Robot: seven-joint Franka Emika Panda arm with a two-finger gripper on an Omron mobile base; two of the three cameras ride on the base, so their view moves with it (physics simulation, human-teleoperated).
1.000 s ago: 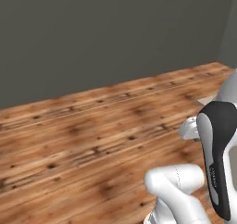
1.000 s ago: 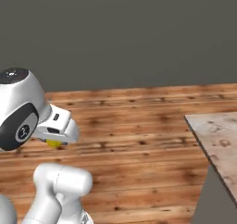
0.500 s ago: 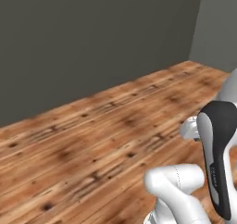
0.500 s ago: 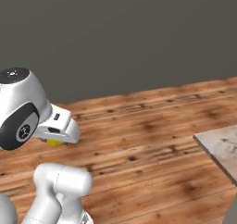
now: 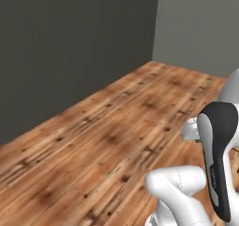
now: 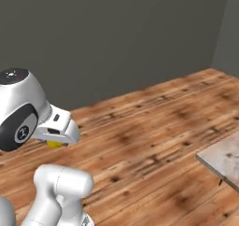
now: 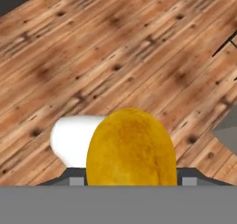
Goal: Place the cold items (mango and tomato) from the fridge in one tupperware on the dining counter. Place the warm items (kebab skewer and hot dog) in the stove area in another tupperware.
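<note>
Plank floor (image 7: 115, 42), rounded dimpled mango (image 7: 131, 149)

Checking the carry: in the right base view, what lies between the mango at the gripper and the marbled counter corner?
Bare wooden floor separates the mango from the dining counter corner in the right base view.

A brown, knotty wooden plank floor (image 5: 107, 141) stretches away to a flat dark-grey wall (image 5: 70, 47), which meets a lighter grey wall (image 5: 200, 26) at a corner beyond the floor's far end. The white arm with its dark joint (image 5: 217, 164) rises over the floor's near edge.
</note>
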